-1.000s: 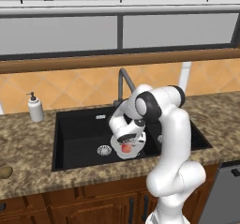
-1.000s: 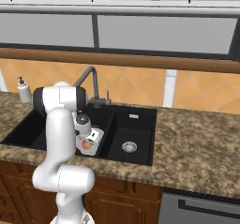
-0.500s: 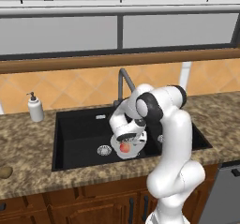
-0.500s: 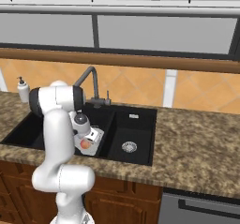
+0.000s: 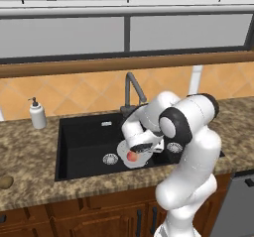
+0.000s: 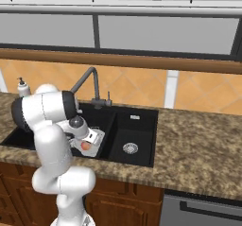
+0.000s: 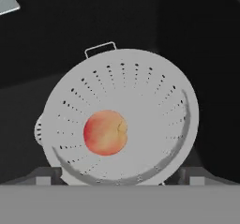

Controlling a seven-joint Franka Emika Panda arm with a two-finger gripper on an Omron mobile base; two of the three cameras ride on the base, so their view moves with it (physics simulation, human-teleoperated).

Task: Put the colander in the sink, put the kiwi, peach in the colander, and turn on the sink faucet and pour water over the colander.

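The pale perforated colander point(image 7: 140, 106) sits in the large basin of the black sink point(image 5: 84, 142), near its front right corner. The orange-red peach point(image 7: 105, 132) lies loose in its bottom, also seen as the peach point(image 5: 132, 156) and peach point(image 6: 86, 145). My gripper point(image 7: 119, 176) hangs just above the colander point(image 5: 124, 157), open, with its fingertips point(image 7: 47, 174) wide apart and clear of the fruit. The brown kiwi point(image 5: 5, 182) rests on the counter at the far left. The dark sink faucet point(image 5: 130, 89) rises behind the basins, with no water visible.
A white soap pump bottle point(image 5: 37, 114) stands on the granite counter left of the sink. Round silver drains point(image 5: 110, 158) mark the basin floors. The smaller basin point(image 6: 134, 130) lies to the right. A dishwasher front point(image 6: 203, 211) is below the counter at right.
The jaws have spread a little wider above the colander. The peach stays in the bowl and the arm has clearly moved.
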